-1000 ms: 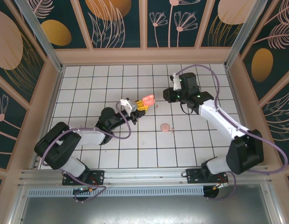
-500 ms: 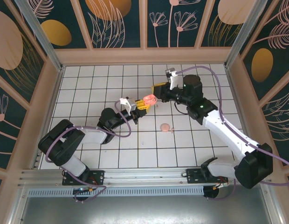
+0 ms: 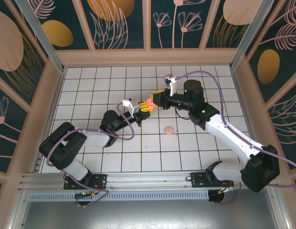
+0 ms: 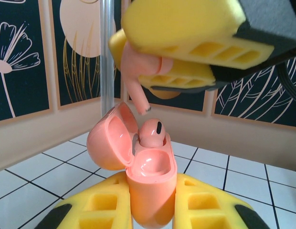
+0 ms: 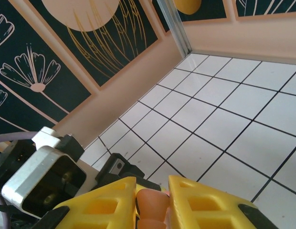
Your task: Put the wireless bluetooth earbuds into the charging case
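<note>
Two earbuds are in sight. The held earbud (image 4: 134,71) is pinched by its bulb between the right fingers (image 4: 179,78), which are closed narrow on it. Its stem points down and ends just above the open charging case (image 4: 150,191). The seated earbud (image 4: 151,132) sits in the far well of that case, just below and beside the stem tip. The hollow of the nearer well lies open in front of it. The lid (image 4: 107,140) is swung back to the left in the left wrist view. There is one case, standing upright with its lower body clamped between the left fingers (image 4: 105,205), one yellow pad on each side. In the right wrist view the pink bulb shows wedged between the two yellow pads. From above, the two sets of fingers meet tip to tip near the middle of the tiled counter (image 3: 90,86), the right arm reaching in from the right and the left arm from the near left. The case is held off the tiles there. The walls (image 3: 148,56) stand well apart on every side, with bare tiles all around the meeting point. One pale pink round disc (image 3: 170,130) lies flat on the counter, nearer the arm bases and to the right of the case, apart from both sets of fingers.
</note>
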